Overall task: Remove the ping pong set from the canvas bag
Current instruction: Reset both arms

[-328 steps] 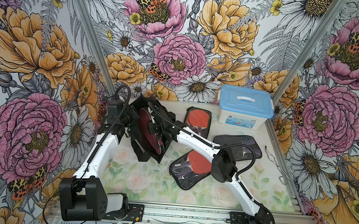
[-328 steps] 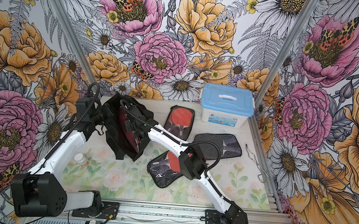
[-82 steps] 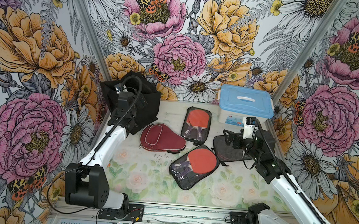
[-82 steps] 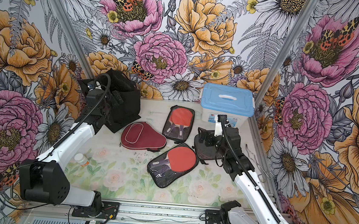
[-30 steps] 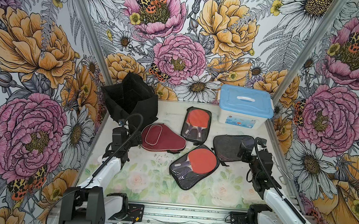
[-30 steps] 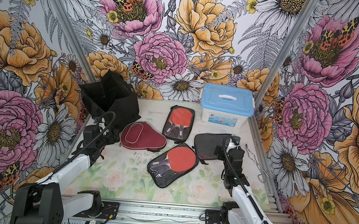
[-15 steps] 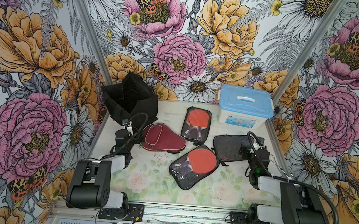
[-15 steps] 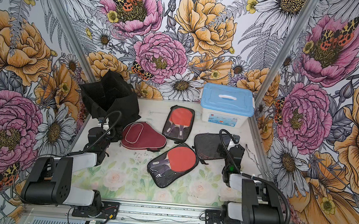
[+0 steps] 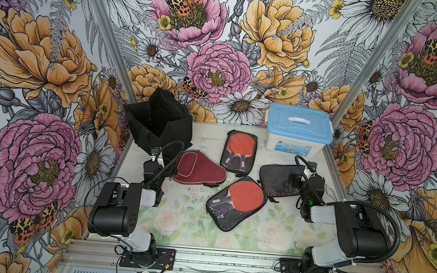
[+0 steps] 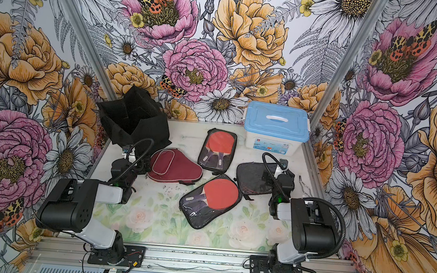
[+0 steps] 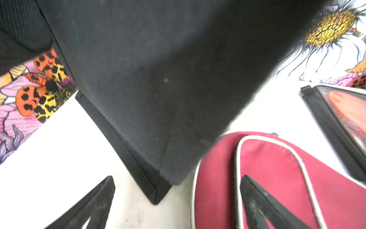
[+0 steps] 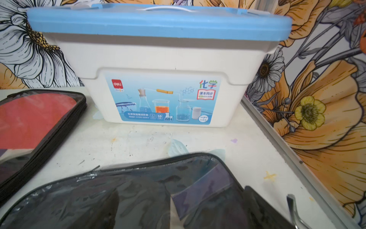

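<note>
The ping pong set (image 10: 210, 196) is lying wholly outside the canvas bag (image 9: 159, 121), its four cases spread flat on the surface (image 9: 185, 220): maroon cover (image 9: 198, 167) just beside the bag, two clear-fronted cases (image 9: 239, 151) in the middle, dark pouch (image 9: 275, 180) under the right arm. Both arms are sitting folded low, seemingly because nothing is remaining to fetch. The left claw (image 11: 177, 190) is gaping wide and empty by the bag's bottom corner, and the right claw (image 9: 296, 180) is hanging wide open over the pouch, gripping nothing.

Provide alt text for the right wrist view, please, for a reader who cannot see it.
A white plastic box with a light-blue lid stands on the pale table before a floral wall. Nearer the camera lies a dark see-through pouch, beside a clear-fronted black case showing a red paddle.
</note>
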`<act>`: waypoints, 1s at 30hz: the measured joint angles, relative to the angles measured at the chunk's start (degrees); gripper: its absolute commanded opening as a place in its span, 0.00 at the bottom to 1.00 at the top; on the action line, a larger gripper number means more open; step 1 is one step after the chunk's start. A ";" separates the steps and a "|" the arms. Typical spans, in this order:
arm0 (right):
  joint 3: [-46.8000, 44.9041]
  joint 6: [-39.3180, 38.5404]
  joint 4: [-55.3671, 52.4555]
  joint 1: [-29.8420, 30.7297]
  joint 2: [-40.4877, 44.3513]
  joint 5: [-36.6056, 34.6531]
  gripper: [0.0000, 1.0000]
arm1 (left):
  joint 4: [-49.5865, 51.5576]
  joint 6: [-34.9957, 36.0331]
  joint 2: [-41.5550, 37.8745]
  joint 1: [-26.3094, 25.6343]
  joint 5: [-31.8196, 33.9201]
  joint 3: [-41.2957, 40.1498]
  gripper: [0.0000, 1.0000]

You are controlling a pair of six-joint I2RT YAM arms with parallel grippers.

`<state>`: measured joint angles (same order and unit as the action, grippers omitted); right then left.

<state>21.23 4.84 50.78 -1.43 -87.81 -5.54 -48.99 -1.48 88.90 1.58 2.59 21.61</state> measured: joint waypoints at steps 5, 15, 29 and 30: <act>1.11 -0.15 -1.33 0.00 0.00 0.04 0.99 | -1.05 0.37 0.00 -0.24 0.72 0.00 0.99; 1.11 -0.02 -2.19 0.02 0.00 0.24 1.00 | -1.07 0.44 0.00 -0.24 0.85 0.00 0.99; 1.11 -0.04 -2.21 0.02 0.00 0.22 1.00 | -1.09 0.42 0.00 -0.24 0.87 0.00 0.99; 1.11 -0.04 -2.21 0.02 0.00 0.22 1.00 | -1.09 0.44 0.00 -0.24 0.87 0.00 0.99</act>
<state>22.35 4.80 48.58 -1.41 -87.81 -5.32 -50.09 -1.04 88.90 1.34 3.46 21.61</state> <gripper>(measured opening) 0.995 0.987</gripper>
